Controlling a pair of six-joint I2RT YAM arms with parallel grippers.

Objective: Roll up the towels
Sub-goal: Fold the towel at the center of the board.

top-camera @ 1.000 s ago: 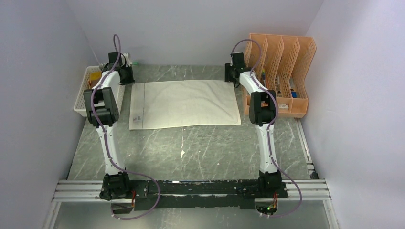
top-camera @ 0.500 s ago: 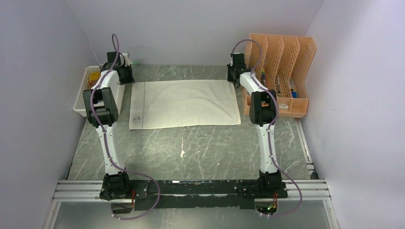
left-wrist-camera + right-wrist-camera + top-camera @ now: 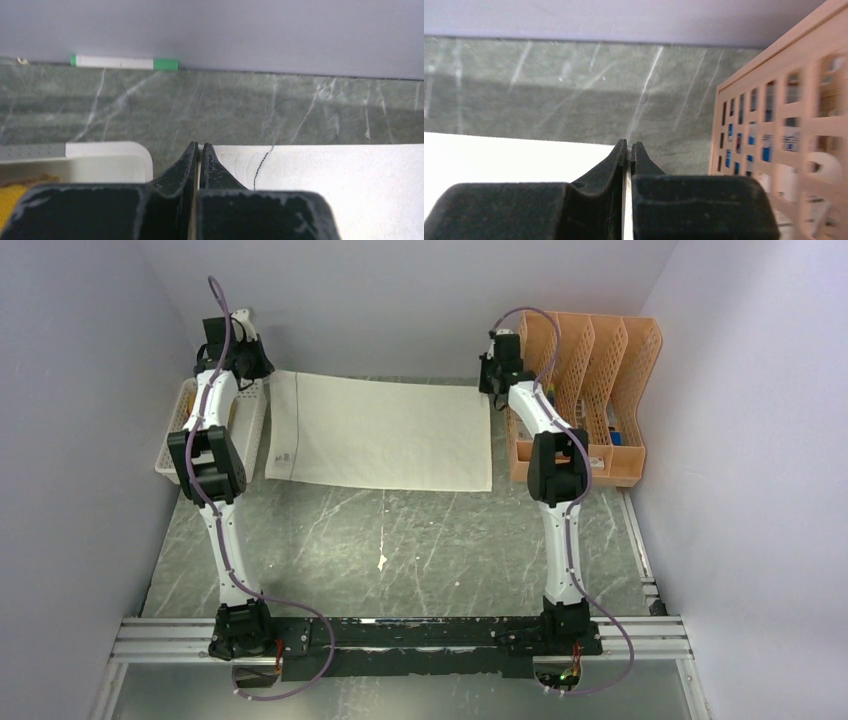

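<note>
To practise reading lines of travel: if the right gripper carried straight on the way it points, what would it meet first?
Probably the back wall, after bare green tabletop. The right gripper, shut on the white towel, has nothing standing ahead; the orange rack lies off to its side.

Left of the left jaws, the basket (image 3: 107, 152) and a yellow cloth (image 3: 9, 200) are cut off. Right of the right jaws, things in the organizer (image 3: 774, 100) blur

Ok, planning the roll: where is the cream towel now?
Top view: the cream towel spans the far table between white basket (left) and orange rack (right), far corners held by the left tool and right tool.
</note>
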